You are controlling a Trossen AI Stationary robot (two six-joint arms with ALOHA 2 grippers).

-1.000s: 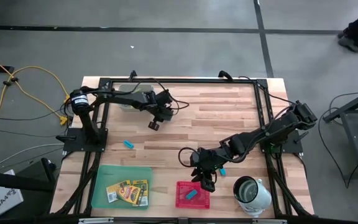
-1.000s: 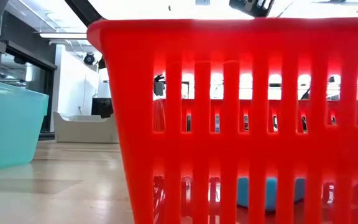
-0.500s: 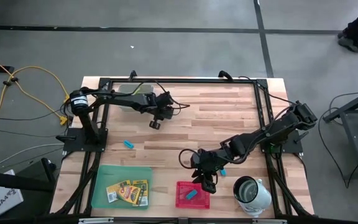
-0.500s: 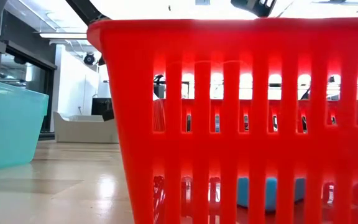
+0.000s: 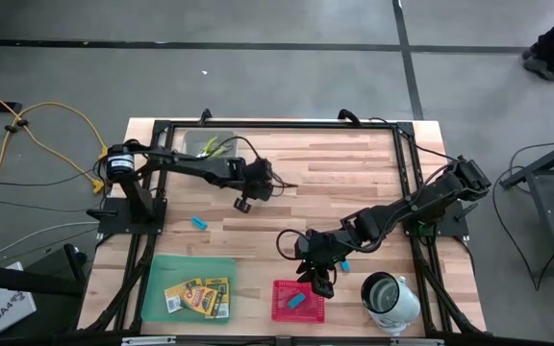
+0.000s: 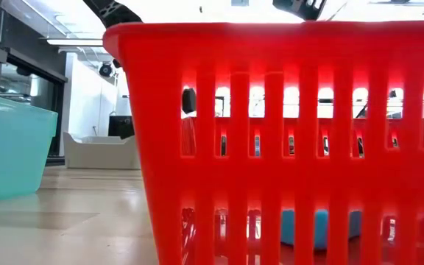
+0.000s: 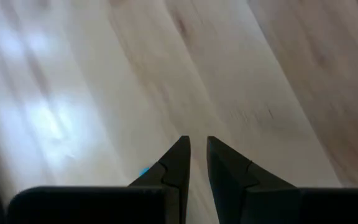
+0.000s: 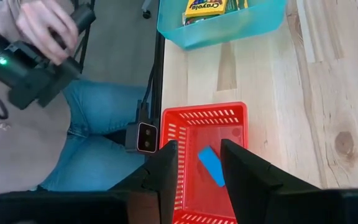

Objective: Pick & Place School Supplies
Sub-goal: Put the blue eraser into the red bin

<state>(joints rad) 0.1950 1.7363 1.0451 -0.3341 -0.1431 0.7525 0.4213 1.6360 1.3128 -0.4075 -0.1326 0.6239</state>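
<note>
From above, the wooden table carries a green tray at its near left, holding the crayon boxes side by side. To its right, at the near edge, sits a red basket with one light-blue piece lying inside. A second blue piece lies loose on the wood, left of centre, and a third shows just beside the right arm's wrist. A clear tray at the far left holds the yellow-green handled tools. A white-and-metal cup stands at the near right. The left gripper hangs over bare wood near the middle of the table; the right gripper hovers at the far right corner of the red basket.

From table height, the slatted wall of the red basket fills nearly everything — the blue piece shows through the slats at its floor, and the green tray stands at the left.

The left wrist camera shows the left gripper above bare planks, its fingers nearly together with a thin gap and nothing between them; a sliver of blue peeks beside one finger.

The right wrist camera looks down into the red basket, where the blue piece lies free between the parted fingers of the right gripper — released, gripping nothing. Beyond are the green tray with a crayon box, and a seated person whose hand holds a dark device.
</note>
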